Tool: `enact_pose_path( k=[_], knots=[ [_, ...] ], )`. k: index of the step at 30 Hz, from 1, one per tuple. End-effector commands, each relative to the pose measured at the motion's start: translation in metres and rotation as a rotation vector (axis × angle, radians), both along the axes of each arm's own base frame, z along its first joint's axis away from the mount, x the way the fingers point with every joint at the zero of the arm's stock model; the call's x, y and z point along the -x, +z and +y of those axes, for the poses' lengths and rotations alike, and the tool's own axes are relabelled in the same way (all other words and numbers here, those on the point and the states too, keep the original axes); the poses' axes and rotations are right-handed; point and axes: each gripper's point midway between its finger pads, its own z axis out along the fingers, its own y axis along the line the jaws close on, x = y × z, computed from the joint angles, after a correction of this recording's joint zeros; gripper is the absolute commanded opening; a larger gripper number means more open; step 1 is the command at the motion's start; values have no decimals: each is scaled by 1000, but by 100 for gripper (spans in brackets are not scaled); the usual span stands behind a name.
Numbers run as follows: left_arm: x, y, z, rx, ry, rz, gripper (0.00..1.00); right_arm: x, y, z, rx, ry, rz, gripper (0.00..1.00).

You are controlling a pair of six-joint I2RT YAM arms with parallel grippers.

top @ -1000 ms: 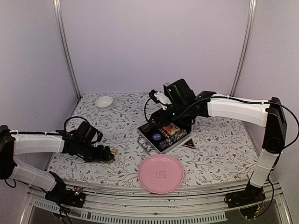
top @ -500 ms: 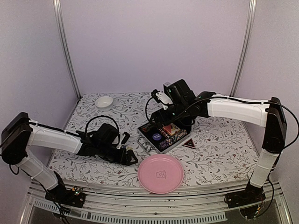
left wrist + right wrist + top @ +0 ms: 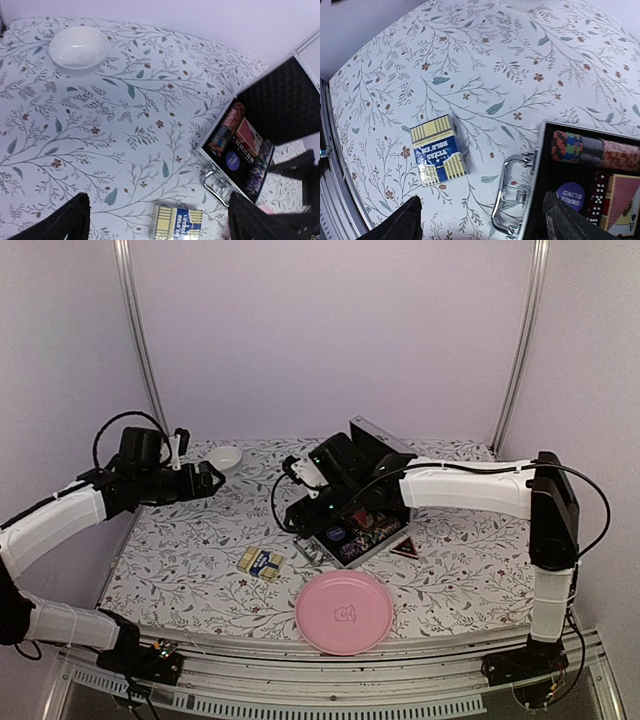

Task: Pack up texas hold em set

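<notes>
Your left gripper point(image 3: 207, 480) hangs high at upper left, jaws apart, empty. The card deck point(image 3: 261, 562) lies loose on the table point(image 3: 180, 580) left of centre, not yet packed. The case point(image 3: 350, 530) sits open mid-frame, chips point(image 3: 600, 147) inside. Your right gripper point(image 3: 482, 199) hovers by its handle point(image 3: 512, 192), jaws apart, empty. The step looks like fetching the deck. Next you probably drop onto the box, then set it into the case.

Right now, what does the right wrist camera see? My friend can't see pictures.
A yellow-and-blue card box lies on a flowery tablecloth beside the open case. Chips, dice, cards and a blue button sit inside.
</notes>
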Motion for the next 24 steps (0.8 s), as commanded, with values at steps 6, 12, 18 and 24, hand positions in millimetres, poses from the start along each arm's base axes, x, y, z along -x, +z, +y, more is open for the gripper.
enact_pose_path(
  k=[6,12,18,24],
  knots=[
    [-61,81,108,-131,230,-223,95,39,-59,71,84,161,-4,86],
    [-45,95,157,-306,420,-294,95,41,-90,91,124,202,-19,88],
    [-34,99,161,-342,426,-337,96,32,-125,94,201,221,-55,90],
    [-39,88,161,-371,408,-305,96,23,-142,94,253,220,-93,90]
  ],
)
